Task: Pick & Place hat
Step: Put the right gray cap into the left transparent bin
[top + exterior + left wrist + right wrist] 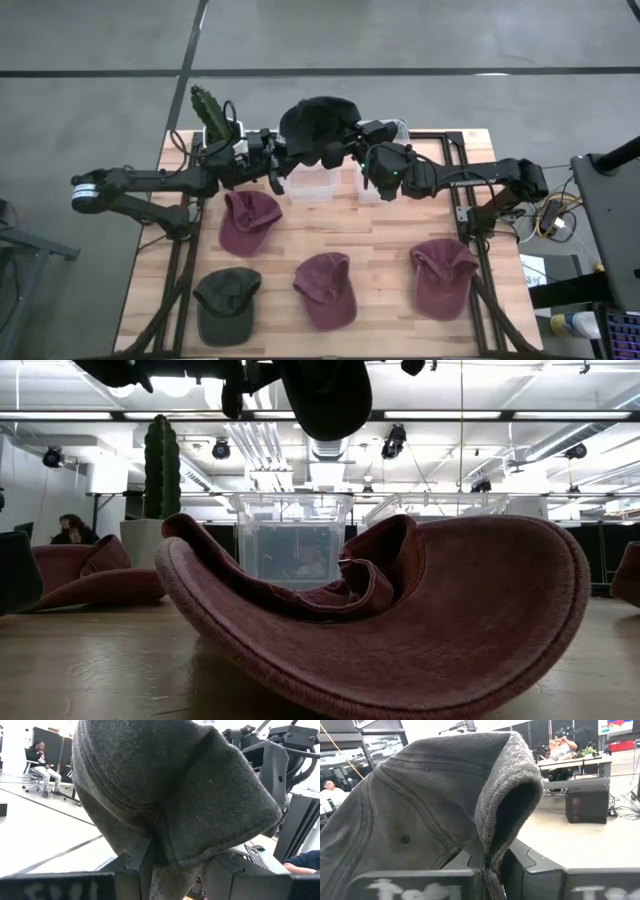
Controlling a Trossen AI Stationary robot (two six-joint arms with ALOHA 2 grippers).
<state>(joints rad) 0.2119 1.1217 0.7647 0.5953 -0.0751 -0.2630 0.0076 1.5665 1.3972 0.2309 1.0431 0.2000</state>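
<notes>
No readable writing I can see. Dark grey hat (318, 122), faded fabric, stitched seams, pinched by right gripper only, left gripper (277, 158) part open around it, above clear bin (310, 186).

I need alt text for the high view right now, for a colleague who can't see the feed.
Seen from above, the right gripper holds a dark cap up, with the left gripper at it but not yet closed, at the table's far edge, above two clear bins. Three maroon caps and one dark green cap lie on the wooden table; a cactus stands at the far left corner.
</notes>
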